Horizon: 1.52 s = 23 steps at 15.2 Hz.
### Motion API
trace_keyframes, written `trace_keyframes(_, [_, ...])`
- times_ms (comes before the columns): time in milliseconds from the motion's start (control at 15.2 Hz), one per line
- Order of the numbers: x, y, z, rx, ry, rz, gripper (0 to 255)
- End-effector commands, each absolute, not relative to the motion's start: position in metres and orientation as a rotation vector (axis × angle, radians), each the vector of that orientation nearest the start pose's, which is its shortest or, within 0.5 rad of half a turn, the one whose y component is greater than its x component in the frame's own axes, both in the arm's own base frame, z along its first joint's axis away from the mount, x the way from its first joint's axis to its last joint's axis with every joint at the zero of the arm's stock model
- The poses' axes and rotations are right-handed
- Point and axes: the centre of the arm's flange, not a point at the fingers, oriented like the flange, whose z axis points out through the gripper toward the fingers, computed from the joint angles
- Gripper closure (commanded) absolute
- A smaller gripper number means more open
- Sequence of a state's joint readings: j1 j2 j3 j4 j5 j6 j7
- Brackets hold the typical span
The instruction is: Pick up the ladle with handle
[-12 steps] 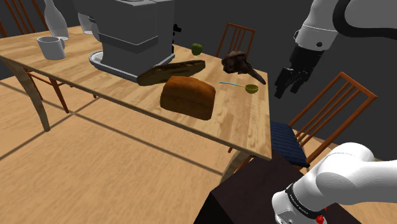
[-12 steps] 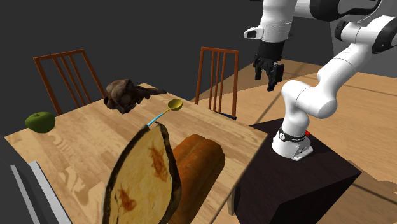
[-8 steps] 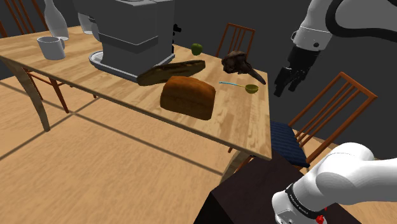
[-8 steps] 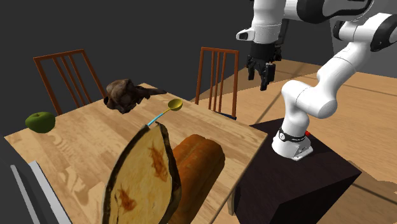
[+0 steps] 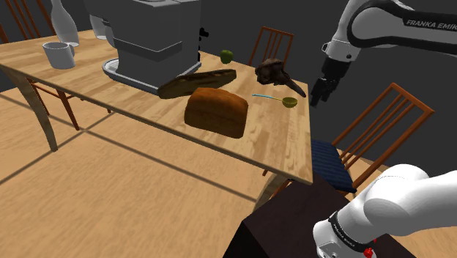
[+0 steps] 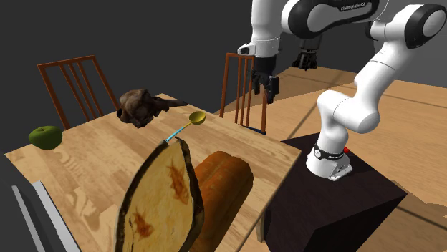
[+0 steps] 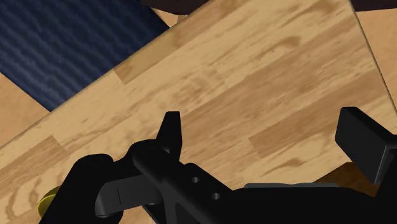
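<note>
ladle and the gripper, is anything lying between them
Nothing: in the shoulder view, just bare wooden table separates the ladle from the gripper.

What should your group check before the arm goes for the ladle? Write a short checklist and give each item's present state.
1. Jaws open: ok, they stand apart in the wrist view.
2. Jaws empty: ok, nothing is clasped between them.
3. Ladle free to take: ok, it lies on the table with nothing on it.
4. Jaws above the ladle: not ok, they hang off to its side, near the table's edge.
5. Jaws turned across the handle: cannot tell.
</note>
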<state>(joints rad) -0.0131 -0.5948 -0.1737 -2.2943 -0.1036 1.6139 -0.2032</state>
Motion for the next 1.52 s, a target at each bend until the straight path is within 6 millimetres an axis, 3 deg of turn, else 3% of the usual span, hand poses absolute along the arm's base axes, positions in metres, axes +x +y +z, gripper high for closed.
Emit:
trace_keyframes(0, [0.369,-0.114,0.545,-3.116,-0.153,0.147,0])
trace_keyframes(726, [0.469,-0.211,0.486,-3.032,-0.454,0.167,0])
trace_keyframes(1452, [0.585,-0.282,0.42,-2.92,-0.741,0.185,0])
